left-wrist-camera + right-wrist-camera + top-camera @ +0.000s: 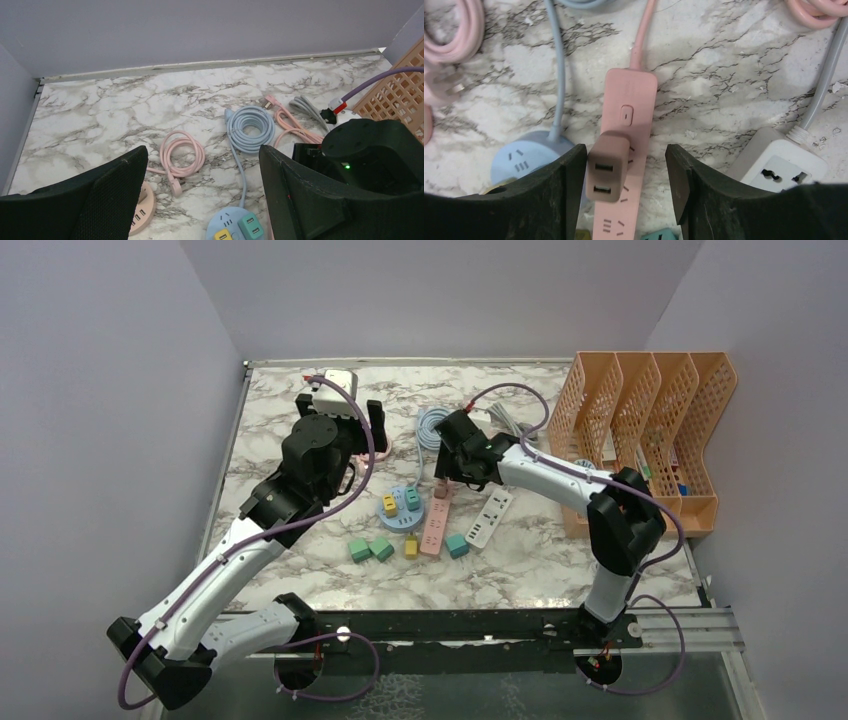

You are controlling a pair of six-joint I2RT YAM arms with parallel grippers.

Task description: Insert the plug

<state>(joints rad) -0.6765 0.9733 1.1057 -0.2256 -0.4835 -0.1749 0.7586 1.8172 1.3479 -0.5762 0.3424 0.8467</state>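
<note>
A mauve two-port USB plug (608, 166) stands upright on the first socket of the pink power strip (631, 100), just below its switch. My right gripper (625, 156) is open and straddles the plug. Its left finger (569, 175) is against the plug's side and its right finger (684, 175) is well clear. In the top view the right gripper (447, 475) hovers over the strip's far end (437, 525). My left gripper (202, 155) is open and empty. It is raised above the table's left half, at the back in the top view (345, 430).
A blue round strip (401, 508) holds a yellow and a green plug. A white strip (489, 517) lies right of the pink one. Loose green, yellow and teal plugs (382, 549) lie in front. Coiled pink (182, 152) and blue (250, 125) cables lie behind. An orange file rack (650, 430) stands at the right.
</note>
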